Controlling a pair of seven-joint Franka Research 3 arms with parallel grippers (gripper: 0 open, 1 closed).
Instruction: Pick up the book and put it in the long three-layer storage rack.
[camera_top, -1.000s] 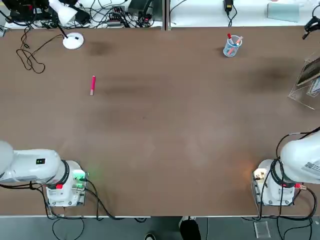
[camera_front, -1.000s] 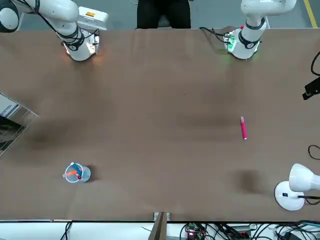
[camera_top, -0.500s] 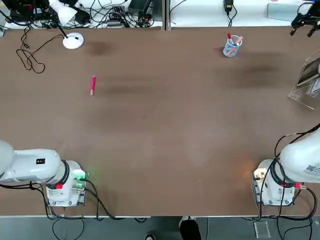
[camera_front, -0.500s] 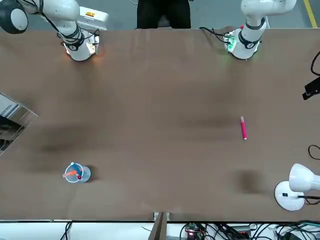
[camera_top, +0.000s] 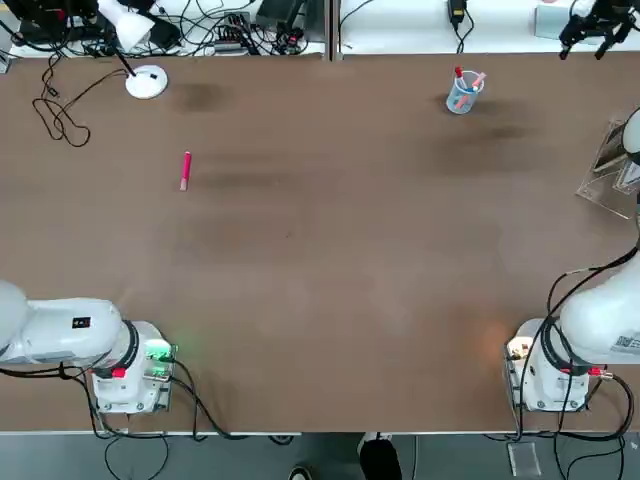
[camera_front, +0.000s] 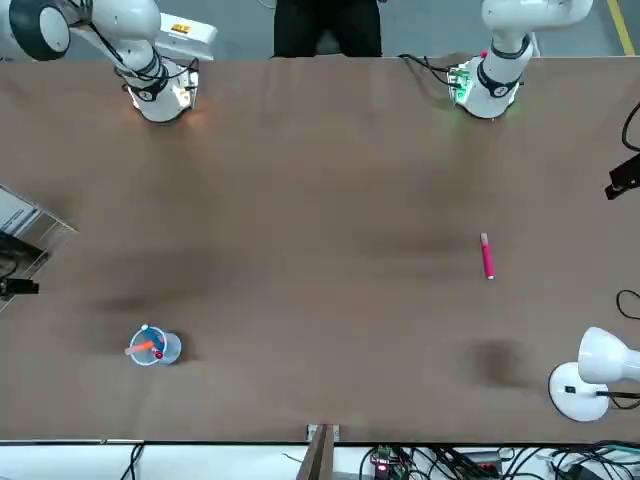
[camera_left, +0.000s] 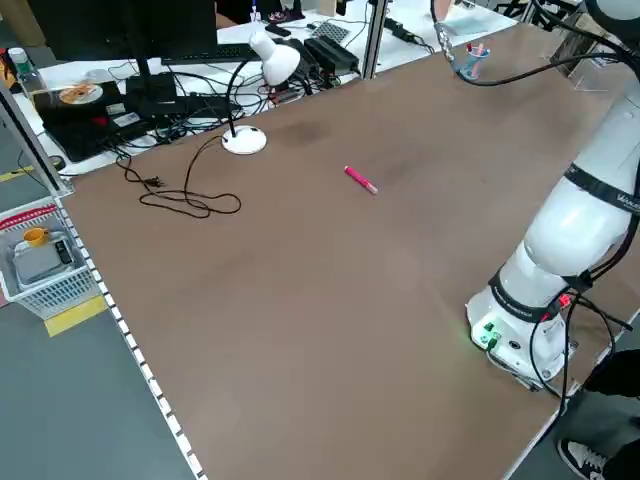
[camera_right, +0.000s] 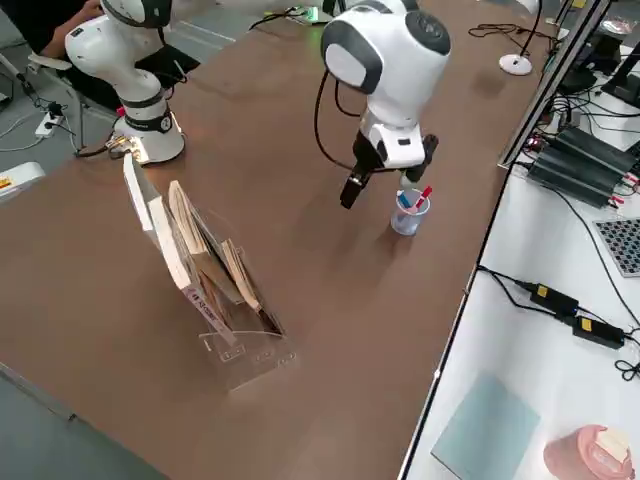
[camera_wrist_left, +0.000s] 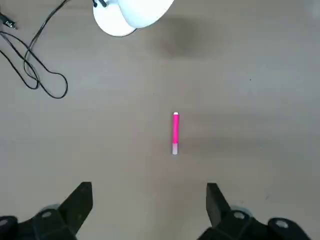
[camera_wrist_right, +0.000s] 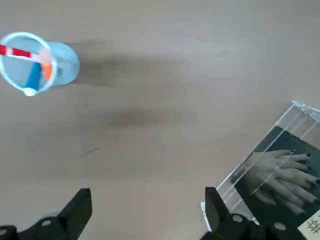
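The book, dark grey with a pale hand on its cover, stood leaning inside the clear storage rack at the desk's right edge, toward the far corner. The right gripper hung in the air above the desk between the rack and a clear cup of pens near the far edge, its fingers spread and empty. The left gripper hovered over a pink pen, its fingers likewise spread, holding nothing. A white lamp sat at the far left corner.
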